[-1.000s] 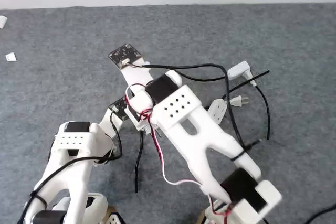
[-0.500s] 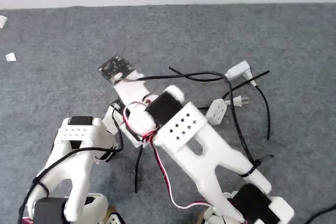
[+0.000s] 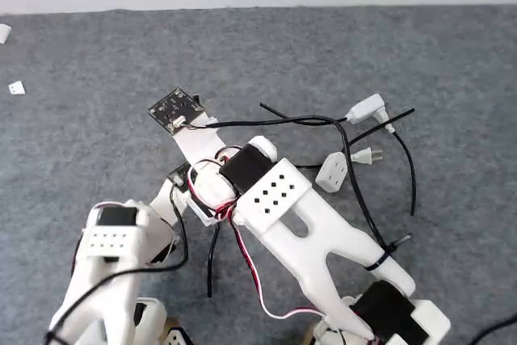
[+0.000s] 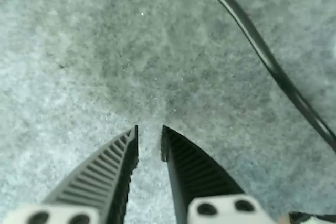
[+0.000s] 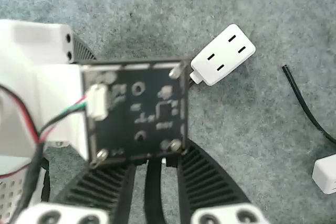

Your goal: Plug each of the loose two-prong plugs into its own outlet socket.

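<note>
Right now, step: looking like the pick-up stage, with only one plug sitting in a socket so far.
Left gripper (image 4: pixel 149 129): hovering low over the grey carpet (image 4: pixel 79 51), fingers barely parted, carrying nothing.
Right gripper (image 5: pixel 155 169): jaws standing apart, nothing clearly clamped.
Outlet socket (image 5: pixel 223 55): lying flat, slots facing up, two-prong plug (image 3: pixel 367 155) just beside it.
Next move: I'm judging one gripper is needing to close on that plug's body, prongs aimed at the slots.
</note>
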`<state>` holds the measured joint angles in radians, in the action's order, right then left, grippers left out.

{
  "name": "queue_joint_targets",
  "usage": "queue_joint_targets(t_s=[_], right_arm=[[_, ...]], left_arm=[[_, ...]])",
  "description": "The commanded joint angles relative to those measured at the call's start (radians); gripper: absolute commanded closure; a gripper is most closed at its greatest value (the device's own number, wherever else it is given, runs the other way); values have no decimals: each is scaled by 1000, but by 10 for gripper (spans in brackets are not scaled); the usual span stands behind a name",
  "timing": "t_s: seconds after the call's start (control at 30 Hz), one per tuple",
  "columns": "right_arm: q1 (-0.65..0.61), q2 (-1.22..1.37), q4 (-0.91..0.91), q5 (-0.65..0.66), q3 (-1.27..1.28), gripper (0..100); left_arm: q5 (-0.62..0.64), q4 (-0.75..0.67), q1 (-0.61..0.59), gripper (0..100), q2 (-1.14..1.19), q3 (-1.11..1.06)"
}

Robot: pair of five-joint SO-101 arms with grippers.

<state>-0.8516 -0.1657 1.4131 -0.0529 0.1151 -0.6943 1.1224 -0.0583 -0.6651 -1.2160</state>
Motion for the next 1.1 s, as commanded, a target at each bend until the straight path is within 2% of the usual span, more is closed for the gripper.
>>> queue_joint_targets(t_s=[0.0,0.1,0.27,0.43,0.6,1.07], right_arm=[[13,-12,-35,-23,-8,991],[48,-2,-61,-87,-6,991],[176,-4,-191,-235,61,991],[231,-4,-453,-334,215,991],[231,-4,-615,-331,284,991],[236,119,-751,-247,279,991]], left_arm=[[-15,-23,20,935,-127,-31],[11,-60,8,935,-161,-48],[278,-207,-60,934,-176,-71],[486,-347,-75,935,-176,-102],[499,-353,-75,935,-176,-105],[479,-348,-75,935,-176,-105]])
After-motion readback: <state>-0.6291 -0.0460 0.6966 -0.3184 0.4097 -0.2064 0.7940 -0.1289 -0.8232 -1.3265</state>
